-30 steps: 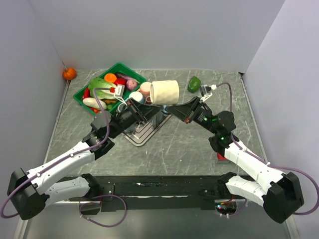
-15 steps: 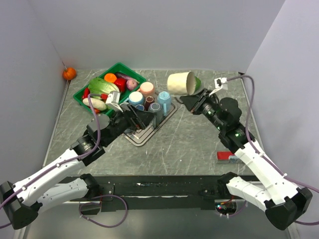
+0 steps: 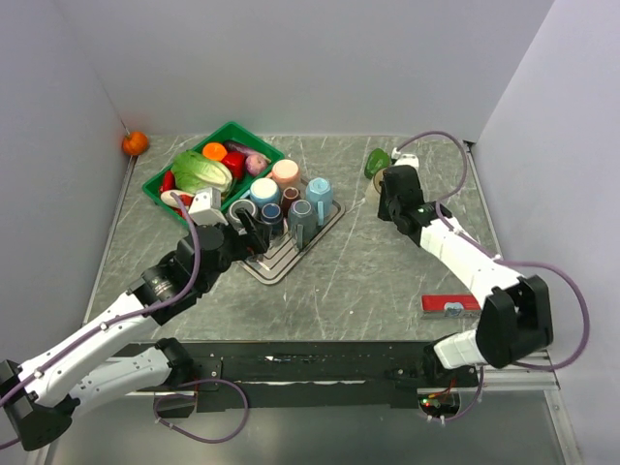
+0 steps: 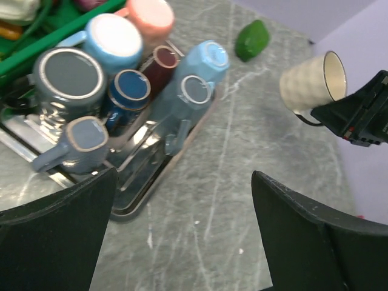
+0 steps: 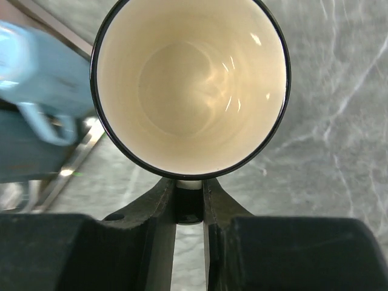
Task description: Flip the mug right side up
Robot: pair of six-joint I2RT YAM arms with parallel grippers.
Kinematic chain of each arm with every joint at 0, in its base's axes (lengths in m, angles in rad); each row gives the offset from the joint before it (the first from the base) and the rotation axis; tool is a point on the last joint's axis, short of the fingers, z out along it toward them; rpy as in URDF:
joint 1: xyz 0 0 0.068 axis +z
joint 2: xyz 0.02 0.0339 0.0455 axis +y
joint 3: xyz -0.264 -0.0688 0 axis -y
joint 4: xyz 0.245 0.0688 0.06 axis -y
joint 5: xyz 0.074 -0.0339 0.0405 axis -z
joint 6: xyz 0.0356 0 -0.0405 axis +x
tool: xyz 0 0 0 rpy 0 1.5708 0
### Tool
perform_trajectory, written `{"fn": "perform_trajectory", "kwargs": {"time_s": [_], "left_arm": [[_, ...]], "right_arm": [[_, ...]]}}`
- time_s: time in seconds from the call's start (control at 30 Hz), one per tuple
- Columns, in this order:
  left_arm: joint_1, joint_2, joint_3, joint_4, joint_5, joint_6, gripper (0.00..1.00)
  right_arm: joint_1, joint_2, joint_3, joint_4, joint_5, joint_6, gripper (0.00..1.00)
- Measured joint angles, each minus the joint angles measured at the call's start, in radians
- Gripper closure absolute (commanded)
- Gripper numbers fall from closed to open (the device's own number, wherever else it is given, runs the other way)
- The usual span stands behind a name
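Right gripper [image 5: 190, 194] pinches the handle of the cream mug [image 5: 190, 85], holding it on its side with the mouth toward the wrist. It hangs over the grey table [image 3: 368, 271], right of the tray [image 3: 276, 263] and near the green pepper [image 3: 376, 162]. Left gripper [image 4: 182, 242] hangs wide open beside the tray.

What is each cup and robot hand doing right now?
cream mug: empty, tipped sideways, held by its handle.
right gripper: shut on the cream mug's handle.
left gripper: open, holding nothing.
dark grey mug: upside down on the metal tray.
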Motion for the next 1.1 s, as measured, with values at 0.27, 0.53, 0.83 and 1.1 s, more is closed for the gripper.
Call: {"fn": "perform_trajectory", "kwargs": {"time_s": [0.27,0.53,0.83,1.1], "left_arm": [[0.000,0.024,0.000,-0.041,-0.039,0.010,0.04],[0.000,0.026,0.000,-0.077,-0.065,0.008,0.04],[0.000,0.033,0.000,-0.106,-0.080,0.004,0.04],[0.000,0.061,0.000,-0.129,-0.079,-0.022,0.04]], "right_arm": [[-0.050,0.147,0.000,0.046,-0.015,-0.065,1.00],[-0.050,0.293,0.000,0.079,-0.048,-0.077,1.00],[-0.049,0.367,0.053,0.089,-0.064,-0.073,0.75],[-0.049,0.401,0.098,0.091,-0.047,-0.051,0.15]]}}
